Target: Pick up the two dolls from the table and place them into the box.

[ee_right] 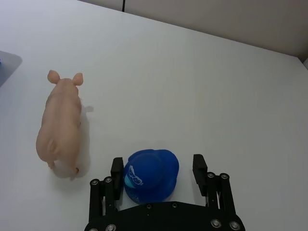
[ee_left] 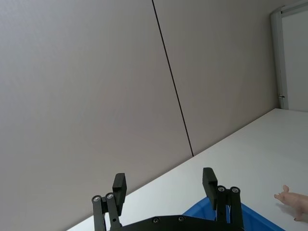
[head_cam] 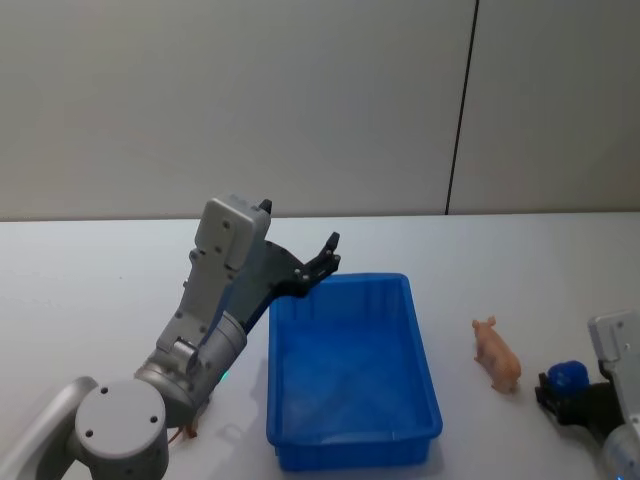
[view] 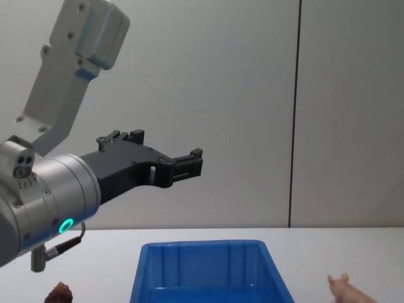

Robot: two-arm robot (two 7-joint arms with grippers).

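Left gripper [ee_left: 163,185] is up in the air, hanging over the far left corner of the box [head_cam: 352,452], claw spread wide with nothing in it. A green ring light [view: 65,225] glows on that arm's thick joint.

The box sits mid-table [head_cam: 100,290], long side running away from the robot.

The pink doll [ee_right: 60,127] stands on the white top to the right of the box, apart from it, head pointing away from the robot. From the chest camera the bottom edge cuts it off and just the head and back show.

The brown doll [view: 60,293] lies left of the box, low beside the left arm. It is a dark lump, half cut off, and from the head camera the arm covers most of it.

Right gripper [ee_right: 158,161] is down at the table just right of the pink doll, fingers wide around a small blue domed thing [ee_right: 151,183]. One finger is just beside it and the other stands clear. It carries a white and teal mark that I can't read.
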